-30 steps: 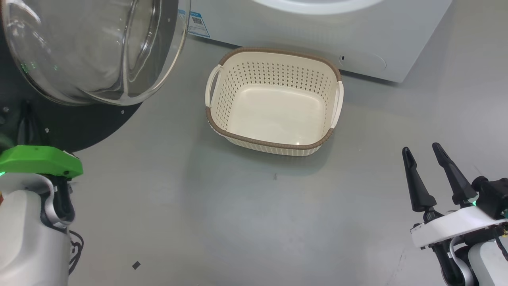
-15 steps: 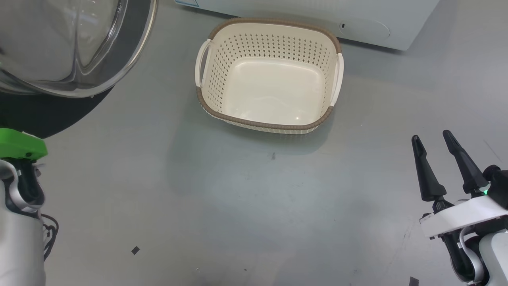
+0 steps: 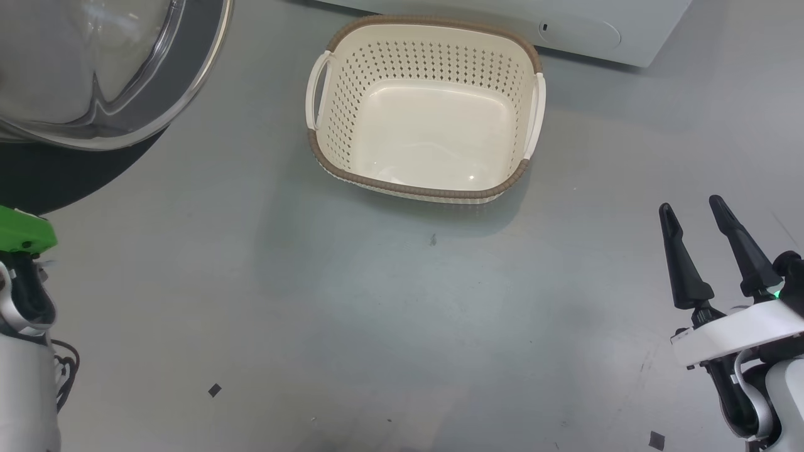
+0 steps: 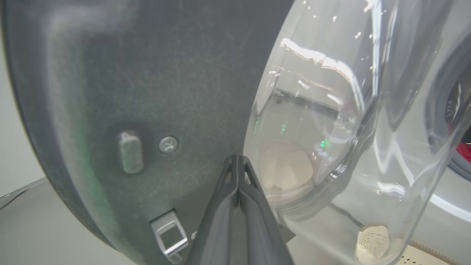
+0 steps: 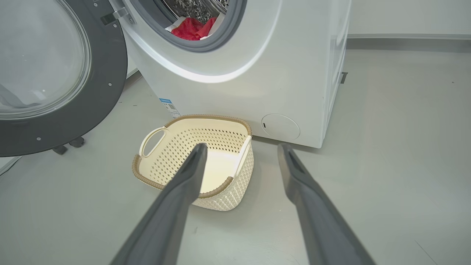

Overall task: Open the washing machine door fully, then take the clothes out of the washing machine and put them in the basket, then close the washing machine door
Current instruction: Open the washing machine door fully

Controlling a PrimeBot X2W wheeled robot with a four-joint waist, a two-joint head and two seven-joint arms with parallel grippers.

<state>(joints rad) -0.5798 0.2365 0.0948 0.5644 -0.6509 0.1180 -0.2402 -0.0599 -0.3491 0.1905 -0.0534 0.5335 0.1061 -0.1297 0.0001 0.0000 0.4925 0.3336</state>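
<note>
The grey floor spreads across the scene. At its far side stands the washing machine, a white box with its round porthole uncovered, ringed by a grey gasket with the perforated steel drum behind it. The washing machine door hangs swung out to the left of the machine, its wide dark rim framing a bulging clear glass bowl.

The basket sits on the floor just in front of the machine's lower front, right of the door and apart from it. It is cream with a brown rim, upright, and has nothing inside. The clothes, red with a bit of white, lie inside the drum at the lower lip of the porthole.

The right gripper hovers at the near right, well apart from the basket, its fingers spread wide and holding nothing. The left gripper is up against the inner side of the door. Its fingers are pressed together with nothing between them, and the tips are at the dark rim right beside the edge of the glass bowl. Whether they touch the door cannot be told.

A round flap sits low on the machine's front toward the right, and a small blue sticker sits low at its left. A metal catch juts from the door rim just left of the left fingers. A tiny dark scrap lies on the near floor.
</note>
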